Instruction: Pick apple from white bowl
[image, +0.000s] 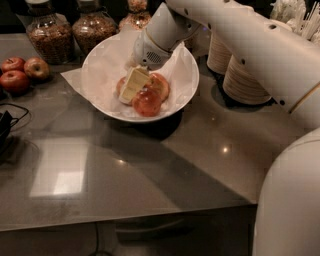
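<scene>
The white bowl, lined with crumpled white paper, stands at the back middle of the grey counter. In it lie a pale tan apple with a red blush, an all-red apple in front of it, and a pinkish apple mostly hidden at the left. My gripper reaches down into the bowl from the upper right. Its cream tip sits among the apples, just left of the blushed one and touching or nearly touching the fruit.
Three dark red apples lie at the far left. Glass jars of grain stand behind the bowl. Stacks of off-white disposable bowls stand to the right. A black cable lies at the left edge. My white arm crosses the upper right.
</scene>
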